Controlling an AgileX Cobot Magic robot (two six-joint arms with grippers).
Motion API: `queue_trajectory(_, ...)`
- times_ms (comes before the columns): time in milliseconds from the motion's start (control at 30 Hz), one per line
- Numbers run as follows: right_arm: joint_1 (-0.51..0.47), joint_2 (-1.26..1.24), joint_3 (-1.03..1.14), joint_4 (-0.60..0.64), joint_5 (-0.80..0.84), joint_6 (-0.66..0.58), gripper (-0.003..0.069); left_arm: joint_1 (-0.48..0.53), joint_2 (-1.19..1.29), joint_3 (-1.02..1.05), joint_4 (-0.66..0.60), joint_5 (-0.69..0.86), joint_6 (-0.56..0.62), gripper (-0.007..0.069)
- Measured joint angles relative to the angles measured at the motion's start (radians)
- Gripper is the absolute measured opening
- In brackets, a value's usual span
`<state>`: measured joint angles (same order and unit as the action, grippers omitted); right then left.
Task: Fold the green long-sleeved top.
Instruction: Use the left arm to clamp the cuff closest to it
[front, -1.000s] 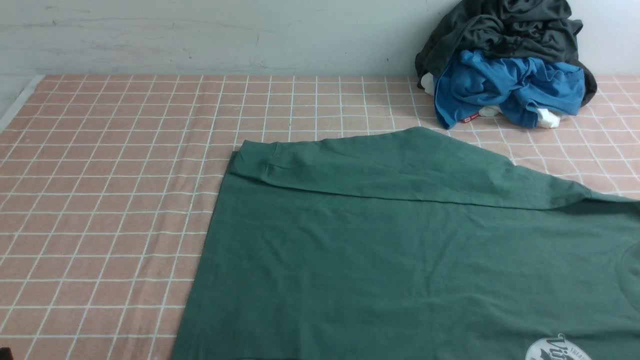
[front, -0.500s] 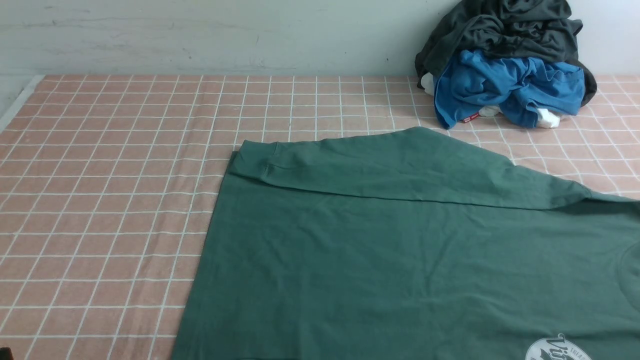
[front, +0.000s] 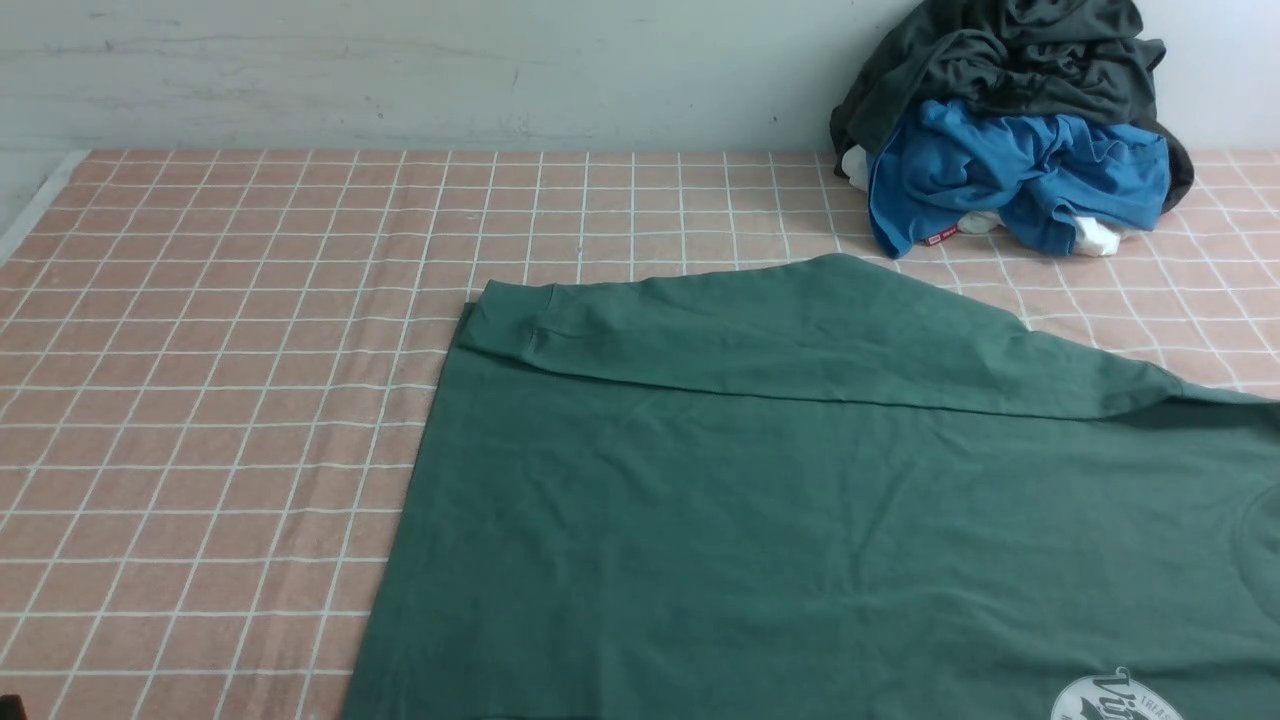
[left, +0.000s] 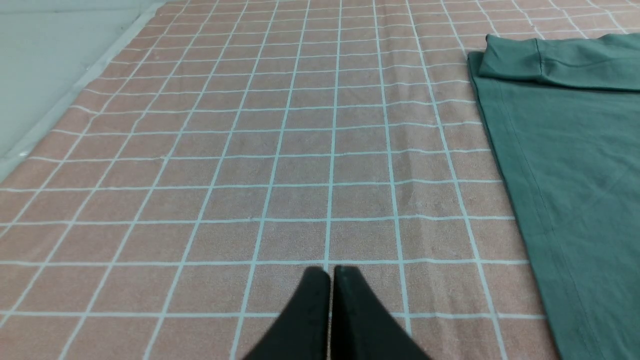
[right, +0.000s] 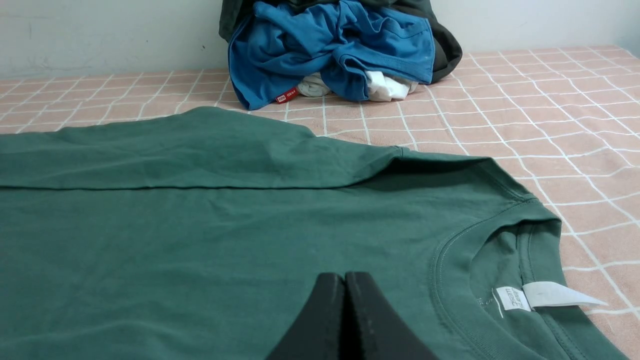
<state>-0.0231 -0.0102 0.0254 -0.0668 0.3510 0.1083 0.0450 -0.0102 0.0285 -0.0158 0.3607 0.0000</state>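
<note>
front view: green long-sleeved top (front: 800, 520) lies flat, front up, on the counter (front: 200, 420), which wears a pink checked cloth. it fills the near right part and runs off the lower and right edges of the frame. one sleeve (front: 800, 335) is laid across the far edge of the body, with its cuff (front: 510, 320) ending by the far hem corner. a white round logo (front: 1115, 700) shows in part at the bottom edge. far right, against the wall, a blue garment (front: 1010, 175) sits heaped under a dark grey garment (front: 1000, 50), apart from the top. no pincer shows here.

left wrist view: left pincer (left: 330, 274) has its jaws pressed together with nothing between them. it is over bare checked cloth, beside the top's hem (left: 505, 150) but apart from it.

right wrist view: right pincer (right: 345, 277) is likewise closed and empty, over the chest of the top near the neckline (right: 450, 240). a white label (right: 550, 295) sits inside the collar. cannot tell whether the tips touch the fabric.

handling, as judged: a soft, limp knit, light, with no shape of its own once lifted. the matte fabric will likely drag on the cloth rather than slide. best holds look like the thicker edges: a hem corner for the left pincer, the shoulder seam by the neckline for the right. lift low and evenly, or the laid sleeve may slip off.
</note>
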Motion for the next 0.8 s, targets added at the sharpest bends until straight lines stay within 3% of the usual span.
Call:
queue_trajectory(600, 0.0, 0.0, 0.0, 0.031, 0.0, 0.0, -0.0014, 0.0, 0.0, 0.0, -0.007, -0.001, 0.0, -0.0007)
queue_trajectory(767, 0.0, 0.0, 0.0, 0.031, 0.0, 0.0, -0.0014, 0.0, 0.0, 0.0, -0.136, -0.001, -0.041, -0.0007)
queue_trajectory(800, 0.0, 0.0, 0.0, 0.044, 0.0, 0.001, -0.0014, 0.0, 0.0, 0.0, -0.233, -0.007, -0.083, -0.0007)
